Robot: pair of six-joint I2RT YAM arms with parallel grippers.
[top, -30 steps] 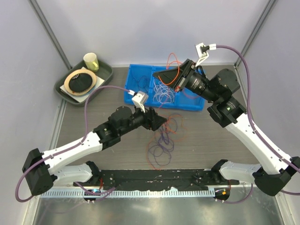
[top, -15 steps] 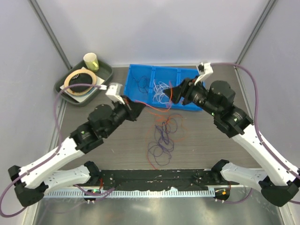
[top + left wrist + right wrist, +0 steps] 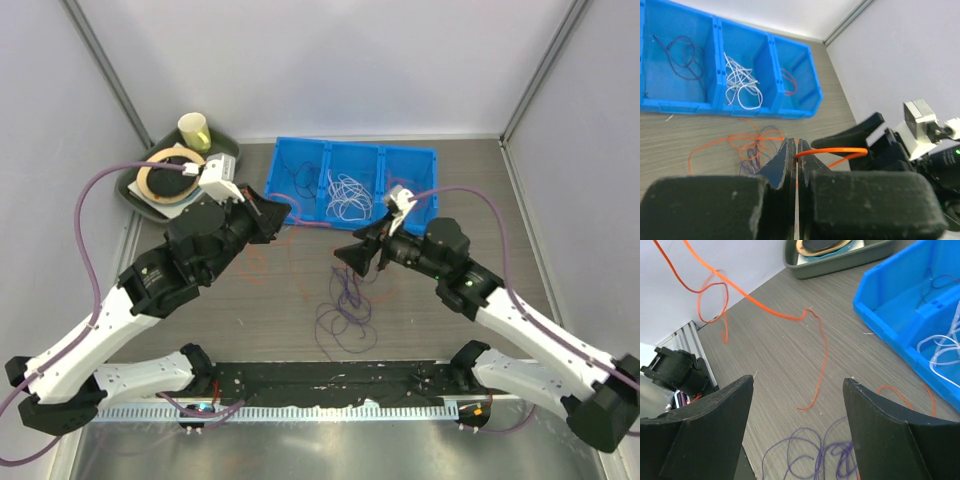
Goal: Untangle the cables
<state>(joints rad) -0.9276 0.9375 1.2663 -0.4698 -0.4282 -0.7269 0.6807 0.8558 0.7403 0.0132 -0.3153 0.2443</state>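
The cables lie partly on the table and partly in a blue three-part bin (image 3: 432,157). A purple tangle (image 3: 343,318) sits mid-table. My left gripper (image 3: 283,212) is shut on an orange cable (image 3: 832,149), lifted high near the front left corner of the bin; the strand trails down to orange loops (image 3: 747,137) knotted with the purple ones. My right gripper (image 3: 350,258) is open just above the purple tangle (image 3: 825,455), with nothing between its fingers. The raised orange cable (image 3: 765,307) crosses ahead of it. White cables (image 3: 346,196) fill the middle compartment, a dark one (image 3: 300,180) the left, an orange one (image 3: 788,82) the right.
A green tray (image 3: 133,187) at the back left holds a tape roll (image 3: 172,172) and a yellow cup (image 3: 194,130). Grey walls close in the left, right and back. A black rail (image 3: 330,375) runs along the near edge between the arm bases.
My left gripper shut on the orange cable and carried it back and to the left. My right gripper opened, let the orange cable go and moved from the bin down toward the purple tangle.
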